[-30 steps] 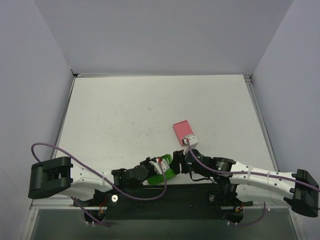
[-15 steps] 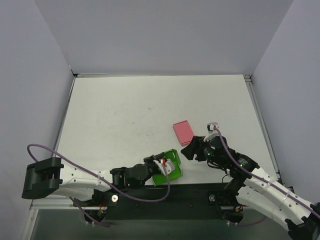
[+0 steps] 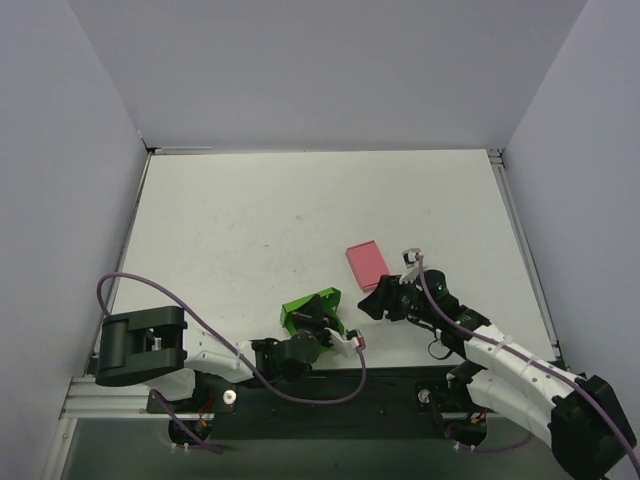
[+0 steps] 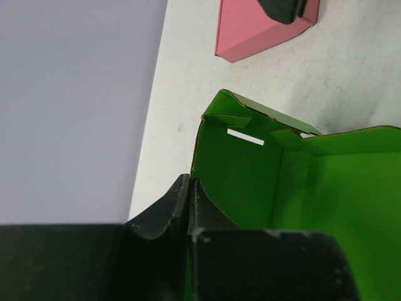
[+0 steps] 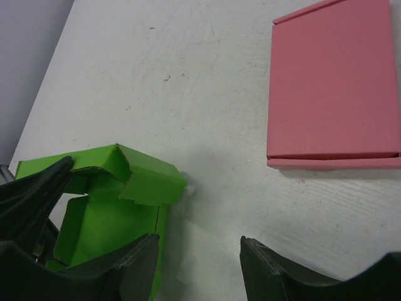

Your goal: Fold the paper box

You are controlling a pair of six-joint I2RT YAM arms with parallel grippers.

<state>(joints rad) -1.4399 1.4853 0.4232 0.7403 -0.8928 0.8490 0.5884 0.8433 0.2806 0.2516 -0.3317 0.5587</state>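
Left jaws pinch a thin card wall of the green paper box (image 4: 250, 163), I think; right jaws hang spread near the flat pink box (image 5: 332, 81).

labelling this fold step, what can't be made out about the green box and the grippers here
Near wall of the paper box: top view, left gripper covers it.
Box's right part: left wrist view, cut off by the edge.
Box's lower part: right wrist view, right gripper hides it.
Far end of pink box: left wrist view, cropped at top edge.
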